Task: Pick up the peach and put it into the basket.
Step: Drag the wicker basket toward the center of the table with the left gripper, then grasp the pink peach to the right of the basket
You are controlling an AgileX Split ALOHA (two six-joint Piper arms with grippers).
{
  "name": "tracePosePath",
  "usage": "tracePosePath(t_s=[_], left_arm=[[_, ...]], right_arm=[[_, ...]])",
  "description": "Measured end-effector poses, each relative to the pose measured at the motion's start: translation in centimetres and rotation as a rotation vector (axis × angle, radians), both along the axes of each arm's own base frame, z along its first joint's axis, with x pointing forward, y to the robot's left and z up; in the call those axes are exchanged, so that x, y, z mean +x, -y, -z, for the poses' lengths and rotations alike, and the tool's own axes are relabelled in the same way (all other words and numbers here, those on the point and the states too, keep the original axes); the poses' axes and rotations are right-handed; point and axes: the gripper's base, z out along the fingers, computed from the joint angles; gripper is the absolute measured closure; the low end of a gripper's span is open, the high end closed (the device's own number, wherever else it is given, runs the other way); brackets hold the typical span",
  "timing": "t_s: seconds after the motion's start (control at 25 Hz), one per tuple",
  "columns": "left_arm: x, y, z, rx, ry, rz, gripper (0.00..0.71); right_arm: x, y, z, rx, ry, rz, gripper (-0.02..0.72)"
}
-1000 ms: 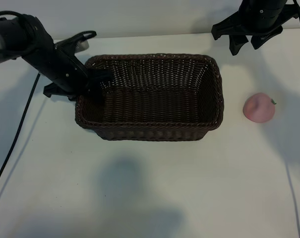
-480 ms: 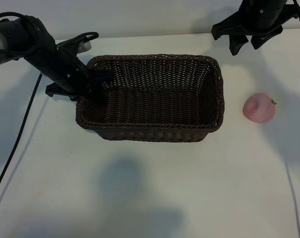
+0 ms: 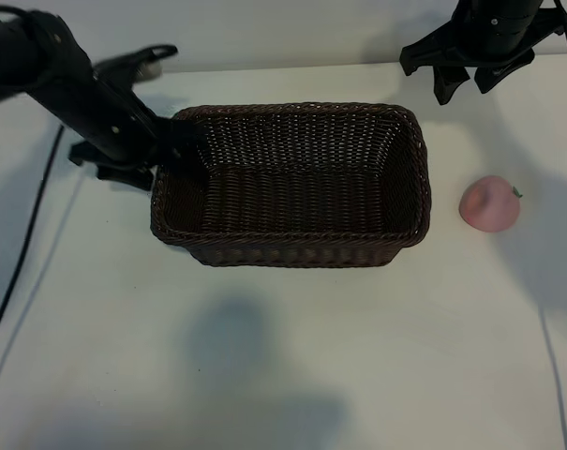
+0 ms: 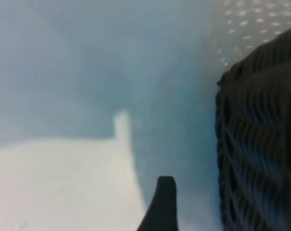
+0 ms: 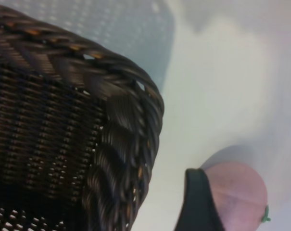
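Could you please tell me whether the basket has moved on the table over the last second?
Yes. The basket has slid slightly rightward in the exterior view, narrowing its gap to the peach, which has stayed put on the table.

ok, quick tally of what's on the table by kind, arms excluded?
Fruit: 1, the peach, on the table right of the basket
Baskets: 1, the basket, nothing inside it
Total: 2
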Motion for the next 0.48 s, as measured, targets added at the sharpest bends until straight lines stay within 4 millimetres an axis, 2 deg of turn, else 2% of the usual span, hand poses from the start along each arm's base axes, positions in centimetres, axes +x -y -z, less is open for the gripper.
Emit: tracePosePath(t_s=[0.48], left_arm=[[-2.8, -1.9, -8.5, 0.144, 0.148, 0.003, 0.058]], right_arm=[[0.0, 0.0, 0.0, 0.000, 0.000, 0.000, 0.220]])
